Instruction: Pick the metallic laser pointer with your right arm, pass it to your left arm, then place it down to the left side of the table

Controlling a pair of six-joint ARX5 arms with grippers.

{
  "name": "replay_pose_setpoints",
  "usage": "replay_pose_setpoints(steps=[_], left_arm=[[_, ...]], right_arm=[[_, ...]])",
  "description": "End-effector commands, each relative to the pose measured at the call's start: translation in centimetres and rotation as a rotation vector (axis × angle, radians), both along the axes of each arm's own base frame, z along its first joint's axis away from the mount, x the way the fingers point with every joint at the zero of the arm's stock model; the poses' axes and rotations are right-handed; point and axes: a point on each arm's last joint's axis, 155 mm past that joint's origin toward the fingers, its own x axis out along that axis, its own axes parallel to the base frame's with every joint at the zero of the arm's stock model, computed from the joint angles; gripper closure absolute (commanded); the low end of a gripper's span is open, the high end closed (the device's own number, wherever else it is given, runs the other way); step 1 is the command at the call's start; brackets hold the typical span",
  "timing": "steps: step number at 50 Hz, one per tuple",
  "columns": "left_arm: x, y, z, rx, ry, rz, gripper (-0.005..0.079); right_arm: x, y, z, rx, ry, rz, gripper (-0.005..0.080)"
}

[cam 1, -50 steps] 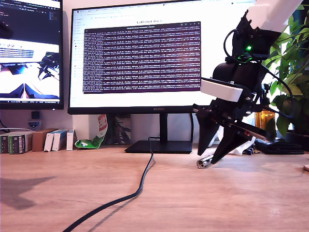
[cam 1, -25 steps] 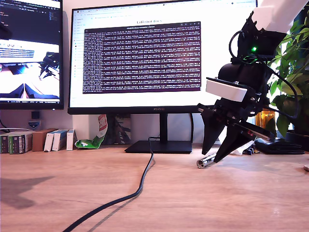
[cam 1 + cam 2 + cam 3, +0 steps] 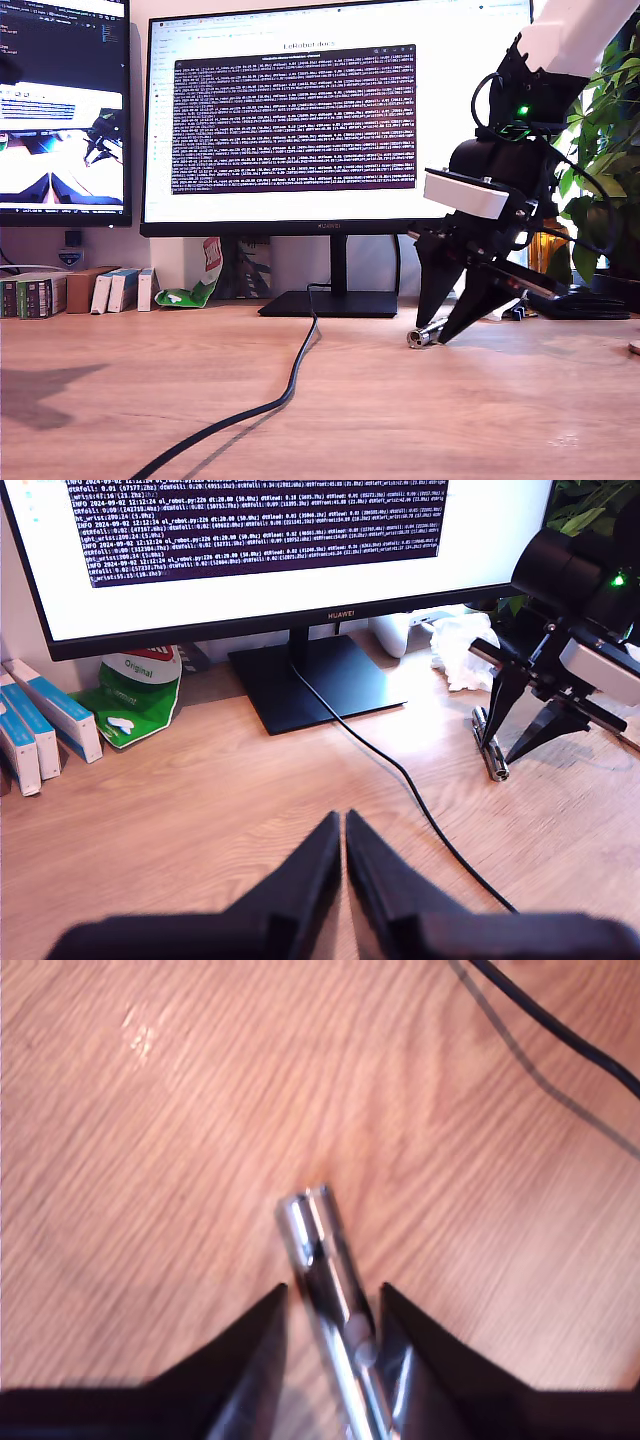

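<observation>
The metallic laser pointer (image 3: pixel 424 336) lies flat on the wooden table (image 3: pixel 120 400), toward the exterior view's right. My second gripper (image 3: pixel 436 332) reaches down over it, open, with one black finger on each side of the silver barrel. The second wrist view shows the pointer (image 3: pixel 322 1255) between the fingertips (image 3: pixel 262 1332), its ringed end sticking out past my second gripper (image 3: pixel 334 1290). My first gripper (image 3: pixel 336 822) is shut and empty, low over the table (image 3: pixel 200 810). From there the pointer (image 3: pixel 491 750) and my second gripper (image 3: pixel 503 752) lie well ahead of it.
A black cable (image 3: pixel 285 392) runs from the monitor stand (image 3: pixel 330 302) across the table toward the front. Small boxes (image 3: pixel 60 292) and a green-and-white packet (image 3: pixel 190 290) line the back on the exterior view's left. A plant (image 3: pixel 600 110) and crumpled tissue (image 3: pixel 458 645) sit behind the second arm.
My second arm has shifted slightly, its fingers settling lower around the pointer. The pointer itself has stayed in place on the table.
</observation>
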Motion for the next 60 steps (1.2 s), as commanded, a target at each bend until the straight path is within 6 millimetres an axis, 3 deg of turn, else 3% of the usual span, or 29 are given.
replay_pose_setpoints(steps=[1,15,26,32,39,51,60], left_arm=[[0.1,0.0,0.5,0.004,-0.017,-0.001,0.0764],[0.2,0.0,0.5,0.005,-0.017,0.000,0.0764],[0.4,0.4,0.4,0.013,-0.018,0.024,0.0764],[0.4,0.4,0.5,0.014,-0.024,0.023,0.0764],[0.6,0.4,1.2,0.014,-0.057,0.022,0.0750],[0.6,-1.4,3.9,-0.029,-0.170,-0.091,0.0726],[0.5,-3.7,5.5,-0.047,-0.265,-0.222,0.0570]], right_arm=[[-1.1,0.2,-2.4,-0.012,0.056,0.024,0.0580],[-1.2,0.5,-2.2,0.005,0.058,0.028,0.0759],[-0.8,1.8,-1.8,0.021,0.019,0.053,0.0765],[-0.6,3.4,-0.6,0.054,-0.003,0.041,0.0765],[-0.4,5.8,2.5,0.130,-0.015,-0.012,0.0765],[-1.4,10.7,10.8,0.327,0.033,-0.111,0.0765],[-4.1,14.1,17.9,0.524,0.200,-0.147,0.0765]])
